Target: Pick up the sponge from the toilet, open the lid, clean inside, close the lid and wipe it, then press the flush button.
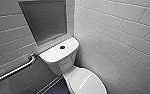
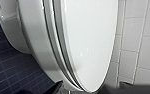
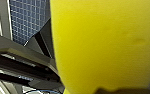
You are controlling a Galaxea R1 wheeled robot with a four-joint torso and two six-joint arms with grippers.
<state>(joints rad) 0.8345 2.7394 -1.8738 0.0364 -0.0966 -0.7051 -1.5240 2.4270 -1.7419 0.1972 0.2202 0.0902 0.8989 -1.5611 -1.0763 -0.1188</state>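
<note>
1. White tiled walls (image 1: 121,32) met in a corner behind the tank, and a dark blue tiled floor (image 2: 8,72) lay beneath.
2. The toilet (image 1: 59,62) stood in that corner, its boxy tank against the back wall and its bowl reaching toward me.
3. A grey framed panel (image 1: 44,21) hung on the wall just above the tank.
4. The lid (image 1: 87,81) was shut, lying flat on the seat. My left wrist camera looked along it from close by, with the rim of the bowl below it and the side wall just beside it.
5. A metal grab bar (image 1: 13,71) ran at a slant along the wall on my left, ending near the tank.
6. The sponge (image 3: 103,42), bright yellow, sat right up against my right wrist camera, off the toilet and above the floor, gripped in my right jaws.
7. The flush button (image 1: 62,47), small, round and dark, sat in the middle of the tank cover, with nothing touching it.
8. My left jaws stood fully open.
</note>
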